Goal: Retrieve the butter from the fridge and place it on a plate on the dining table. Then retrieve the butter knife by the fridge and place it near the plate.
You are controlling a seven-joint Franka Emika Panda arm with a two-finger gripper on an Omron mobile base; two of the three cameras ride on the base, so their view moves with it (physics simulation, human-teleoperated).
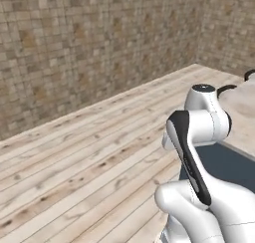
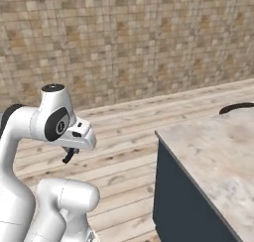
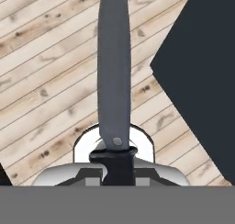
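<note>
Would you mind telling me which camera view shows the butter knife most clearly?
The hand view: the butter knife runs up the middle over the wooden floor, its dark handle gripped at the bottom by the claw. The right base view gives a small dark sliver under the hand; in the left base view I cannot make it out.

A pale plank wood floor (image 1: 84, 152) runs across the room to a wall (image 1: 89, 43) of small tan and brown stone tiles, which meets a second tiled wall at a corner (image 1: 199, 25) on the far right.
</note>
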